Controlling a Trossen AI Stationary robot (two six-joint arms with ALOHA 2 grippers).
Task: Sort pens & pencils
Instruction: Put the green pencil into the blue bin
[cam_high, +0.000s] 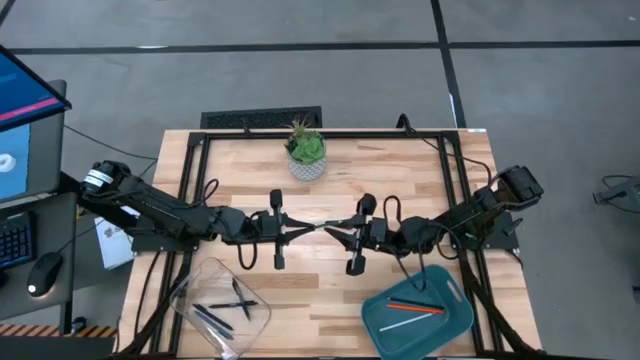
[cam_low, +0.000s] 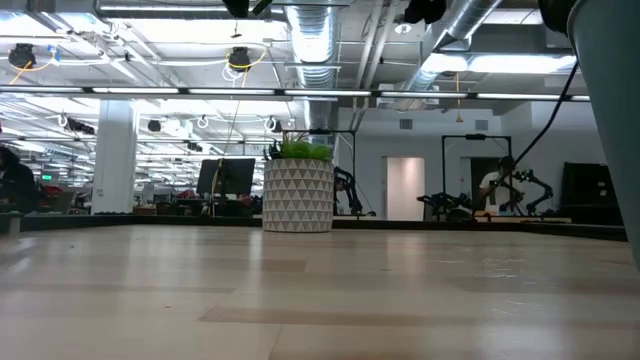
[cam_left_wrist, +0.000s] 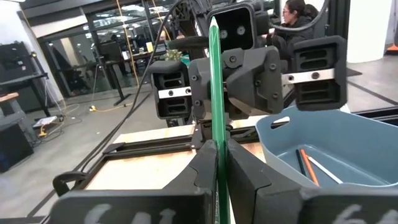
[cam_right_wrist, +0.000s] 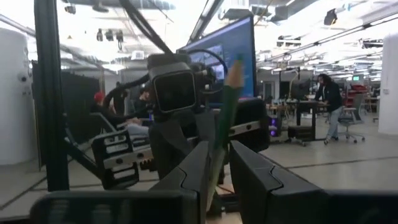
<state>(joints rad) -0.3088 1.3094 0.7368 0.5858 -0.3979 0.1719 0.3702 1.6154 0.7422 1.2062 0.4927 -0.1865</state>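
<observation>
The two arms are meeting above the table's middle, in front of the potted plant (cam_high: 306, 152), and a green pencil (cam_left_wrist: 214, 93) is passing between them — a handover, by the look of it. To do it well, the receiving gripper should be clamping firmly before the other lets go, both holding level so the stick is not twisting. The left gripper (cam_high: 296, 229) is pinching the pencil between nearly closed fingers (cam_left_wrist: 199, 177). The right gripper (cam_high: 334, 232) is closing round it too (whether it is gripping tightly is unclear). Further from the plant, an orange-red pencil (cam_high: 416, 304) and a white one (cam_high: 411, 313) are lying in the blue tray (cam_high: 377, 322); dark pens (cam_high: 230, 307) are lying in the clear bin (cam_high: 197, 280).
</observation>
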